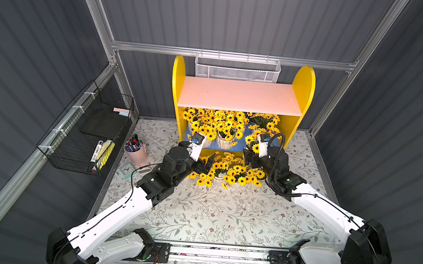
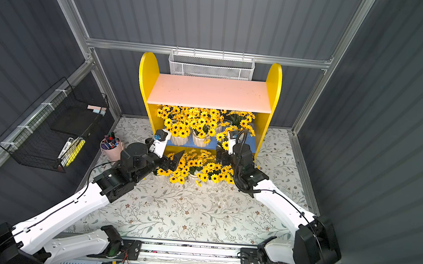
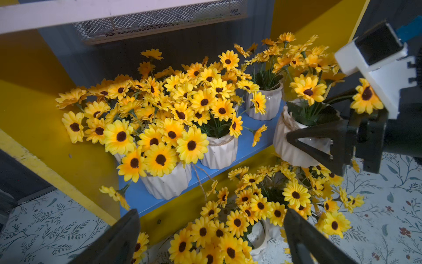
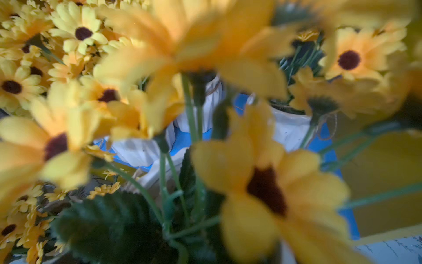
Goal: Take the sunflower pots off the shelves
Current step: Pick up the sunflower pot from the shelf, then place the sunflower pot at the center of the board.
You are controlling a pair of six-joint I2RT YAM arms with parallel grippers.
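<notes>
Between the right pincer's (image 1: 249, 159) jaws sits a sunflower pot (image 3: 293, 157), clamped and overhanging the blue board's (image 3: 246, 141) front edge. Beyond it, more pots (image 3: 219, 150) crowd the shelves' (image 1: 298, 93) lower tier. Left pincer (image 1: 206, 164), jaws apart and empty, hovers above loose pots (image 1: 230, 175) grouped on the worktop (image 1: 223, 218), with broad open surface behind both pincers.
</notes>
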